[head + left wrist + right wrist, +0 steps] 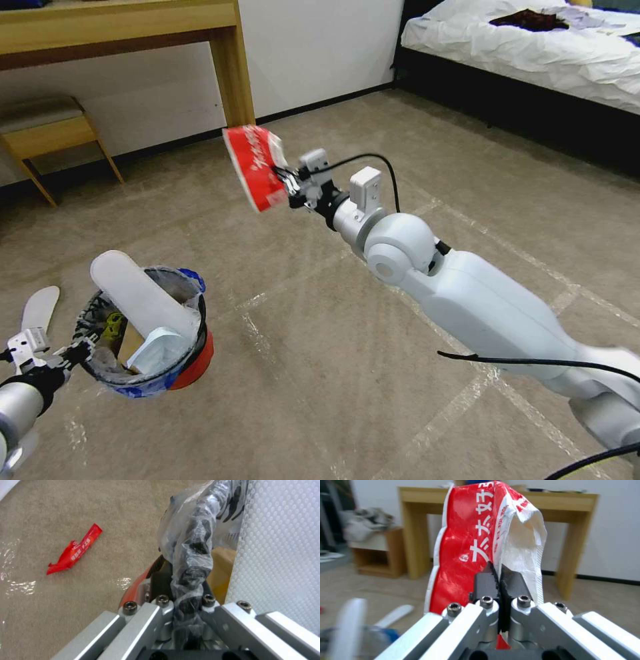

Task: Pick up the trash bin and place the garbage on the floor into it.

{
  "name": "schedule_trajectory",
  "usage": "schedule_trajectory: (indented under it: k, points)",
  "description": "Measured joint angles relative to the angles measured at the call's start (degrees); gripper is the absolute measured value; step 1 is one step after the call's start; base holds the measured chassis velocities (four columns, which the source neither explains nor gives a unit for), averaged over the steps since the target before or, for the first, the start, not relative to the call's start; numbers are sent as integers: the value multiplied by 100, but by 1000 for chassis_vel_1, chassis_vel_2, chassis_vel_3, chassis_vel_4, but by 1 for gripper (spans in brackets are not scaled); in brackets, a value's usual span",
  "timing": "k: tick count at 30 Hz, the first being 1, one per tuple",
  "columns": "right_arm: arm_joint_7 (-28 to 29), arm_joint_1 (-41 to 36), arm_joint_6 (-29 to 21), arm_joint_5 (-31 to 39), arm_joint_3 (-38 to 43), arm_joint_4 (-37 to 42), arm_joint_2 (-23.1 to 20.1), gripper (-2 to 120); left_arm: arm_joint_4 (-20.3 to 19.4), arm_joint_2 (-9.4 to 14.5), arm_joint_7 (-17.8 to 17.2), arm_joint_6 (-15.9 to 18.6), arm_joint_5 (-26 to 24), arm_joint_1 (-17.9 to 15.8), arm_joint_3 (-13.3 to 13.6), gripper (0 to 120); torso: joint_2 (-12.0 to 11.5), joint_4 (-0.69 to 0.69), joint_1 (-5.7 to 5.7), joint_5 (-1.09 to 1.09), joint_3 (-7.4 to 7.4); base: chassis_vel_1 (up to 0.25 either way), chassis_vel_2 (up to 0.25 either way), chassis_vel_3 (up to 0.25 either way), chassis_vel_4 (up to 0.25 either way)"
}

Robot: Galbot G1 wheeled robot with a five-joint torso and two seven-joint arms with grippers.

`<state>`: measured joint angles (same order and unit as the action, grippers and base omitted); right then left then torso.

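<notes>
The red trash bin (195, 365), lined with a clear bag, hangs just above the carpet at the lower left. My left gripper (77, 347) is shut on its rim, pinching the bag-wrapped rim (191, 555). A white slipper (137, 293) sticks out of the bin, with brown paper (222, 570) and a light-blue scrap (159, 347) inside. My right gripper (288, 185) is raised mid-air, beyond the bin and to its right. It is shut on a red and white wrapper (255, 167), whose crumpled sheet (463, 545) stands up from the closed fingers. Another slipper (39, 310) and a red wrapper (75, 550) lie on the floor.
A wooden desk (230, 60) and a low stool (47, 130) stand against the far wall. A bed (527, 50) fills the far right corner. Tape lines (267, 347) cross the beige carpet between the bin and my right arm.
</notes>
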<state>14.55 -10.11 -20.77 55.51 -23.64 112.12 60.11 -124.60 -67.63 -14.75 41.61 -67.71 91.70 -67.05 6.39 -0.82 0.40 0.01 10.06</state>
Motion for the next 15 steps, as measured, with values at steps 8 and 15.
schedule_trajectory:
  k: [8, 15]
  points:
    - [139, 321, -205, 844, -456, 324, 534, 0, -48, 14, 0, 18, -6, 10, 51, 0, 0, 1, 0, -2, 0, 0, 0, 0, 0]
    - [257, 462, -394, 1229, -1188, 306, 851, 0, -74, 55, -6, 23, -11, 22, 52, 0, 0, 0, 0, -2, 0, 0, 0, 0, 0]
